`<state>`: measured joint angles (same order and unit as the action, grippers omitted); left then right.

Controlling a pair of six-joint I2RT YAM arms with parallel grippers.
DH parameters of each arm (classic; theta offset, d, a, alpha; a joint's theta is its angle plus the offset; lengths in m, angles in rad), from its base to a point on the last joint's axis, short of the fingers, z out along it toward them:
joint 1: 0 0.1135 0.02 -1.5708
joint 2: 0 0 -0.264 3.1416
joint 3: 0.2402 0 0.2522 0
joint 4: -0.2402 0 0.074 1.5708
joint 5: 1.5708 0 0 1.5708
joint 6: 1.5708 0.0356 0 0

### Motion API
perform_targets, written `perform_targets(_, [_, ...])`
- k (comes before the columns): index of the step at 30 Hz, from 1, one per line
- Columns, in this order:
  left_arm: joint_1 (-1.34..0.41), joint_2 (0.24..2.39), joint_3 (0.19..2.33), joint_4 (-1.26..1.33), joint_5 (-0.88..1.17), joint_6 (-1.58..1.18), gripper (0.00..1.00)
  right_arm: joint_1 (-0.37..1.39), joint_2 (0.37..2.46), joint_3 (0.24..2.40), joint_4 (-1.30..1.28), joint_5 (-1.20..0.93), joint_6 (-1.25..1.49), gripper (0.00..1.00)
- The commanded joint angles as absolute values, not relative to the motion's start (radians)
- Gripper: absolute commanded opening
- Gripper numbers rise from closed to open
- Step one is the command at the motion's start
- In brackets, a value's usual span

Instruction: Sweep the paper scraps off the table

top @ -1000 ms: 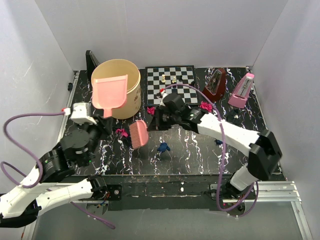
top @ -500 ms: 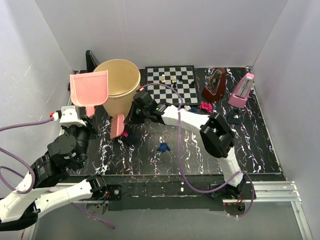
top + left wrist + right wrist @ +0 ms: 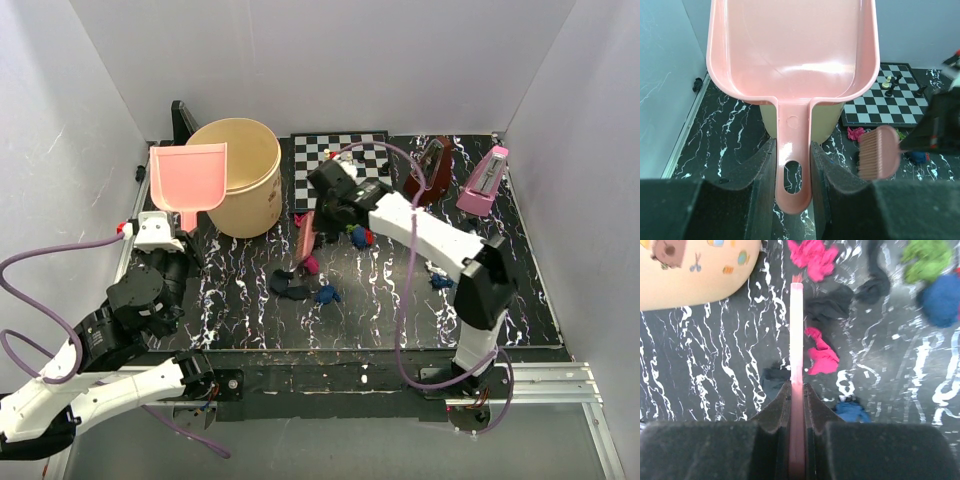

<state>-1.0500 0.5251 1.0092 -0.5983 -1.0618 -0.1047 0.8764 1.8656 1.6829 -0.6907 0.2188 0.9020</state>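
Walling the black, white-veined desk [image 3: 245, 300] on three sides are plain pale panels. The paper scraps [image 3: 325, 294] lie loose mid-desk, in front of the beige bucket [image 3: 245, 175] and the chessboard [image 3: 340, 165]. Black and dark blue wads lie nearest the arms, and a magenta one sits just beside the pink brush [image 3: 306, 237].

The right wrist view shows the right end effector [image 3: 796, 390] clamped tight on that brush, seen edge-on, with magenta, black, green and blue scraps beside it. The left wrist view shows the left end effector [image 3: 792, 167] closed on the handle of the pink dustpan [image 3: 792, 50], which is held up before the bucket and hides most of it.

A brown metronome [image 3: 430, 165] and a pink metronome [image 3: 483, 180] stand far right.
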Motion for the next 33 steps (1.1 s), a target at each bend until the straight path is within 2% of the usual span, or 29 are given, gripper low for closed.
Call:
perform_targets(1, [-1.046, 0.535, 1.003, -0.589, -1.037, -0.118, 0.0, 0.856, 1.755, 1.655, -0.7, 0.214, 0.718, 0.01])
perform_targets(4, [-1.046, 0.545, 0.989, -0.591, -1.023, -0.129, 0.0, 0.861, 1.675, 1.571, -0.484, -0.108, 0.623, 0.01])
perform_targets(7, [-1.048, 0.548, 0.976, -0.592, -1.019, -0.136, 0.0, 0.88, 1.649, 1.476, -0.284, -0.314, 0.62, 0.01])
perform_targets(9, [-1.046, 0.543, 0.966, -0.589, -1.012, -0.133, 0.0, 0.897, 1.701, 1.509, -0.302, -0.376, 0.606, 0.01])
perform_targets(11, [-1.046, 0.535, 0.956, -0.571, -1.003, -0.117, 0.0, 0.92, 1.788, 1.618, -0.458, -0.39, 0.548, 0.01])
perform_targets(15, [-1.046, 0.517, 0.919, -0.508, -0.965, -0.075, 0.0, 0.965, 1.965, 1.808, -0.773, -0.224, 0.505, 0.01])
perform_targets(19, [-1.046, 0.514, 0.893, -0.476, -0.945, -0.06, 0.0, 0.962, 2.006, 1.775, -0.906, -0.05, 0.497, 0.01])
perform_targets(25, [-1.046, 0.535, 0.887, -0.476, -0.907, -0.032, 0.0, 0.896, 1.884, 1.639, -1.008, 0.245, 0.517, 0.01])
perform_targets(31, [-1.046, 0.56, 0.885, -0.483, -0.89, -0.026, 0.0, 0.861, 1.755, 1.637, -1.048, 0.36, 0.496, 0.01])
perform_targets(33, [-1.046, 0.558, 0.881, -0.48, -0.879, -0.032, 0.0, 0.861, 1.737, 1.647, -1.046, 0.332, 0.48, 0.01])
